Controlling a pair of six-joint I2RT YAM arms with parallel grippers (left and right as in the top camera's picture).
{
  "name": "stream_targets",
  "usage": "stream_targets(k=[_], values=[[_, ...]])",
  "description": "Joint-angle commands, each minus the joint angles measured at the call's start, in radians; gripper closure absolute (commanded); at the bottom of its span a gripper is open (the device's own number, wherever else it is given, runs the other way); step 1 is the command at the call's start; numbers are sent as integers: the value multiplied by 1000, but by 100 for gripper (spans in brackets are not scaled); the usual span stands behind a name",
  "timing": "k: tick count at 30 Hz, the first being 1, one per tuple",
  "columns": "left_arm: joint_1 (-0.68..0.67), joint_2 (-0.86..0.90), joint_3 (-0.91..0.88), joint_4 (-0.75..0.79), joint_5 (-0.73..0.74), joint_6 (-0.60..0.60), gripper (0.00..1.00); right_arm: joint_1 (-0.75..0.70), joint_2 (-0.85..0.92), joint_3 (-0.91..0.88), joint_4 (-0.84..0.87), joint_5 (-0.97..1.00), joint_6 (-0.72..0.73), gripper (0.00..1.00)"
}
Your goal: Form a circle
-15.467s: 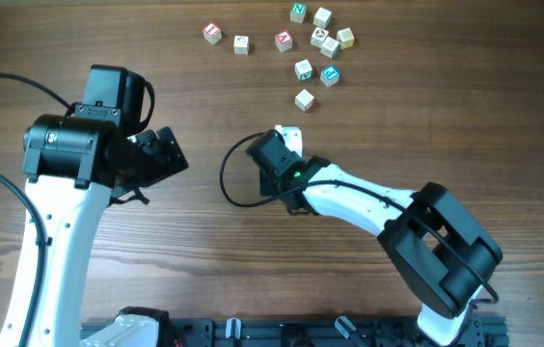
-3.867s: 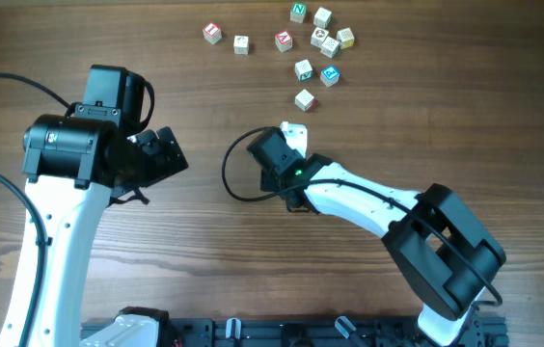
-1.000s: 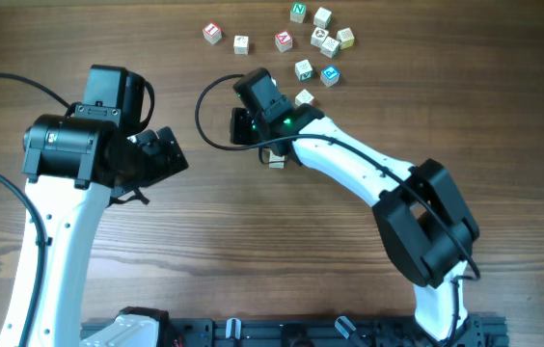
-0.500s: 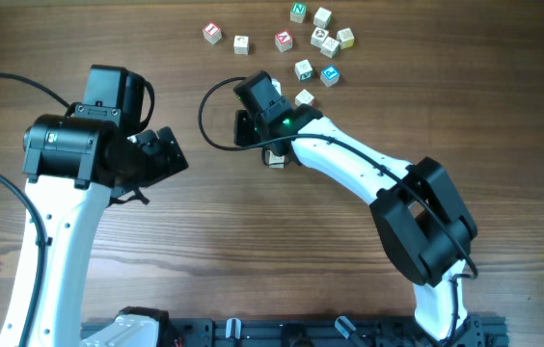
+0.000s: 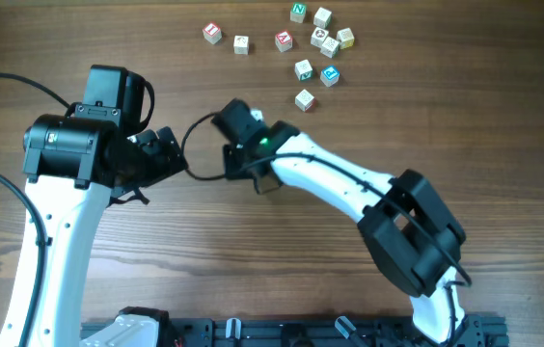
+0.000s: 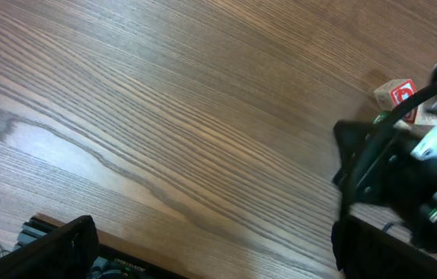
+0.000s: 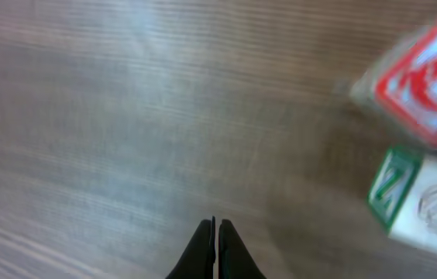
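The left gripper is idling, jaws wide apart. The right gripper, fingers pressed together and empty, is hovering just beside the cubes meant for the circle. It should probably be nudging them low and slowly, sparing the scatter beyond.
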State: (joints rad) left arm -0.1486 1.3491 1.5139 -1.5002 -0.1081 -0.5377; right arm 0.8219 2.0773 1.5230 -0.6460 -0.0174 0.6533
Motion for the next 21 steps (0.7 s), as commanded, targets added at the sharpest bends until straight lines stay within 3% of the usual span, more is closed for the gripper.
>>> stream_targets(k=[1, 11, 21], values=[[0, -6, 3, 0, -17, -17, 0, 2, -21, 18, -76, 80, 27, 95], [0, -6, 3, 0, -17, -17, 0, 11, -3, -40, -108, 303, 14, 95], [0, -6, 3, 0, -17, -17, 0, 40, 0, -125, -10, 330, -26, 95]])
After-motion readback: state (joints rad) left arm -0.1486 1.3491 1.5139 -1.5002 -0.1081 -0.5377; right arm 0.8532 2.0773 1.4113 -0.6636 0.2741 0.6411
